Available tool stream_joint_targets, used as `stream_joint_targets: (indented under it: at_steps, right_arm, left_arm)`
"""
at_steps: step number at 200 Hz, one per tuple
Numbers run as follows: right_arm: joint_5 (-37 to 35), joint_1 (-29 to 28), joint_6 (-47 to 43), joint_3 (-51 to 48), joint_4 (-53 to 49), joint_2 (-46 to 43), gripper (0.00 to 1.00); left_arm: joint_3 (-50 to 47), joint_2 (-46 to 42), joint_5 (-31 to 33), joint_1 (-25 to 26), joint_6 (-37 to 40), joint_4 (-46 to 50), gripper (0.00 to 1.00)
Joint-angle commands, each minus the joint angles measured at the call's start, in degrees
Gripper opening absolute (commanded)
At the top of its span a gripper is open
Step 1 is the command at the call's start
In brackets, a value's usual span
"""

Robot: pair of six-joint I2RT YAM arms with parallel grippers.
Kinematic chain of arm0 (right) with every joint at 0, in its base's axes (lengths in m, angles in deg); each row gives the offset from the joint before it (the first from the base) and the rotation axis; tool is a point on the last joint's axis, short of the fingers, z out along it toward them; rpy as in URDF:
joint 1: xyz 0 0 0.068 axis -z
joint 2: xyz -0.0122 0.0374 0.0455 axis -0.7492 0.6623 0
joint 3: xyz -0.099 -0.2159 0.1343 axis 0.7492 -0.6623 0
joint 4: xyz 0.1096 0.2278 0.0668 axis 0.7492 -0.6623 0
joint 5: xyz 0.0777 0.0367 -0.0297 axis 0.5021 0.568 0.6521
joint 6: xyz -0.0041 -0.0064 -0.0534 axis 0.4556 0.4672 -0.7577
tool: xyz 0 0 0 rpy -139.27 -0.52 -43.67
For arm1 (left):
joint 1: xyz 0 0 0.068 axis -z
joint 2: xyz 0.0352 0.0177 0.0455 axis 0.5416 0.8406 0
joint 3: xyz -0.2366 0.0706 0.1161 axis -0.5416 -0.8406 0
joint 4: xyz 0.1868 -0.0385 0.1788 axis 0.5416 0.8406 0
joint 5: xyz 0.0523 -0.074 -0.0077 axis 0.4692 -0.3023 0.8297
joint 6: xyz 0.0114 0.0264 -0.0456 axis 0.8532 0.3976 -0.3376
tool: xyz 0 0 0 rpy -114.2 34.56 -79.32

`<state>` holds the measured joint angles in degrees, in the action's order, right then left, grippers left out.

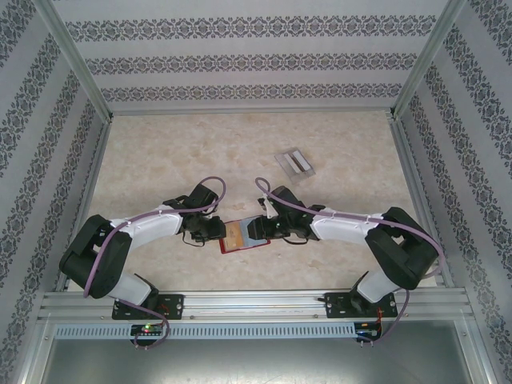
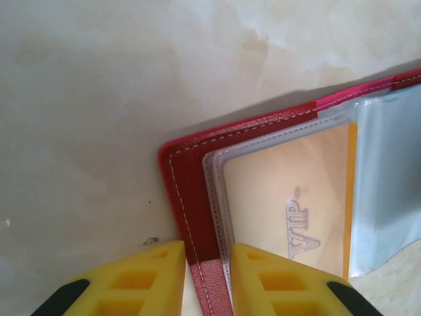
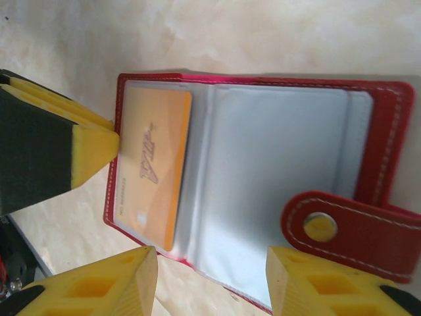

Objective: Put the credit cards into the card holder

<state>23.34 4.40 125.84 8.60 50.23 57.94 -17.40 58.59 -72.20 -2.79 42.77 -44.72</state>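
The pale, marbled tabletop is boxed in by walls papered in grey patterned stripes, with aluminium posts at the far corners. The red card holder lies open at near centre, an orange credit card in its clear pocket. The left gripper is open at the holder's red edge. The right gripper hovers over it, fingers spread and holding nothing. A translucent grey tray lies farther off, to the right.
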Motion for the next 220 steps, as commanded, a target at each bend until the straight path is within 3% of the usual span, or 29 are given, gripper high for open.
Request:
stream_joint_targets:
  at_steps: [1,83,133,220]
  right_arm:
    - [-2.99,-0.07,-0.35,-2.24,-1.78,-0.86,0.49]
    - [-1.41,-0.55,0.19,-0.38,-1.17,3.56,0.49]
    - [0.78,-0.63,-0.28,1.67,-0.02,4.35,0.37]
    - [1.17,-0.78,-0.95,2.58,-0.72,3.20,0.37]
  left_arm:
    - [-0.03,-0.33,-0.76,0.21,-0.23,-0.64,0.25]
    - [0.33,0.16,-1.08,0.20,-0.10,-0.54,0.25]
    - [0.04,-0.44,-1.12,0.20,-0.16,-0.87,0.25]
    - [1.26,-0.11,-1.21,0.22,0.12,0.46,0.25]
